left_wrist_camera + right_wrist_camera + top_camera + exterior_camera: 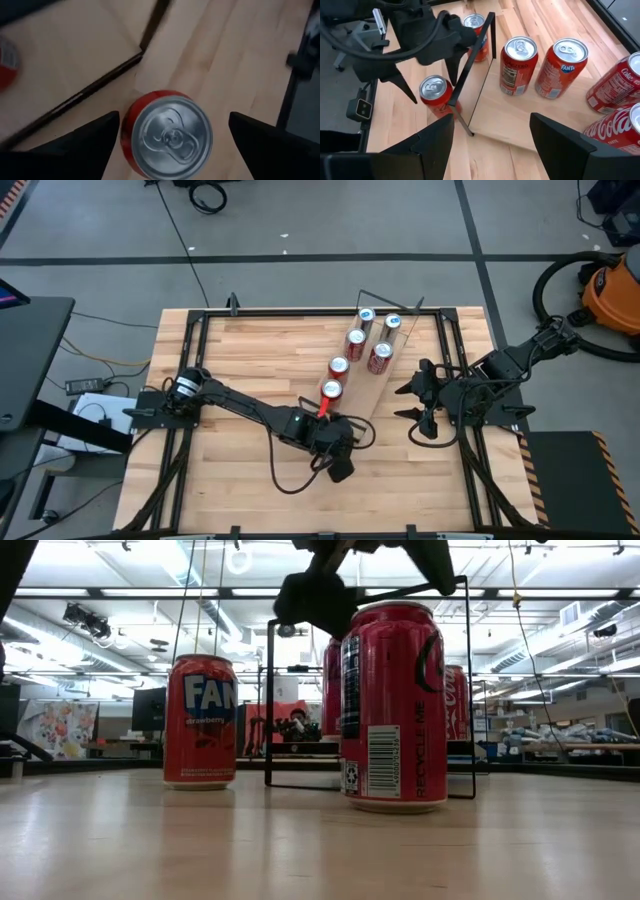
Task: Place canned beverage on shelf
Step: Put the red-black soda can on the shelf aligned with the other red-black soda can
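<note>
A red can (167,135) stands upright on the wooden tabletop (250,350), just outside the near end of the shelf (495,115), beside its black wire frame (470,75). My left gripper (174,120) is open above it and points steeply down. One finger stands on either side of the can's top (434,86), and I see no touch. Several more red cans stand on the shelf (360,388), among them a Fanta can (560,67). My right gripper (408,402) waits open to the right of the shelf, holding nothing.
Black rails (455,350) run along the table's sides, with my right arm's base over the right rail. An orange vacuum (612,290) and cables lie on the floor beyond the table. Bare tabletop lies left of the shelf and along the near edge (400,490).
</note>
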`<state>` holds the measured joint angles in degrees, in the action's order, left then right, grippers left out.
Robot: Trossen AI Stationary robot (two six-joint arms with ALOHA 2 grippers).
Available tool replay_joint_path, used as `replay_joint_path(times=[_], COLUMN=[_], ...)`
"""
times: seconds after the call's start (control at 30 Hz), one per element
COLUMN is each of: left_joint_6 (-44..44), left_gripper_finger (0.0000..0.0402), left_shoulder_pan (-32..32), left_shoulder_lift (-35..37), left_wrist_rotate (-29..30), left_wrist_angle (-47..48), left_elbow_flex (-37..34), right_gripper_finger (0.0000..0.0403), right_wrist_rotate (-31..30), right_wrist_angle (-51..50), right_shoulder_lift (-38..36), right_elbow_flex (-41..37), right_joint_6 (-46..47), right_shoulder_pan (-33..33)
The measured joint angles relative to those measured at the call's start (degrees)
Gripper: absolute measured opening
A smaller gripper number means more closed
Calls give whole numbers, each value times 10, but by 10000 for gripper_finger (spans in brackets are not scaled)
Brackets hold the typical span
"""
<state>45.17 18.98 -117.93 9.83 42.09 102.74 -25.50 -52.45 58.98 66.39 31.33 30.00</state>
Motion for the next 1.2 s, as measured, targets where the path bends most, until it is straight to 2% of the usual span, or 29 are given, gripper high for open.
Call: replay_joint_path(times=[0.2,0.3,0.53,0.83,0.97,1.13,1.2], left_joint_6=[-172,-208,-171,-26,33,-4,-33], left_gripper_finger=[387,388,388,388,388,388,388], left_shoulder_pan=[-1,-5,-1,20,32,47,50], left_shoulder_lift=[2,3,3,3,3,3,3], left_wrist_rotate=[-35,-59,-88,-148,-197,-200,-181], left_wrist_angle=[7,21,27,57,55,54,55], left_elbow_flex=[0,0,0,0,0,0,0], right_gripper_finger=[269,269,269,269,269,269,269], right_wrist_rotate=[0,0,-1,-1,27,73,94], right_wrist_angle=[0,0,0,0,-4,-5,7], right_shoulder_lift=[0,0,0,0,0,1,7], right_elbow_flex=[0,0,0,0,0,0,-2], right_joint_6=[5,14,20,12,-1,-10,-10], right_shoulder_pan=[0,0,0,0,0,0,1])
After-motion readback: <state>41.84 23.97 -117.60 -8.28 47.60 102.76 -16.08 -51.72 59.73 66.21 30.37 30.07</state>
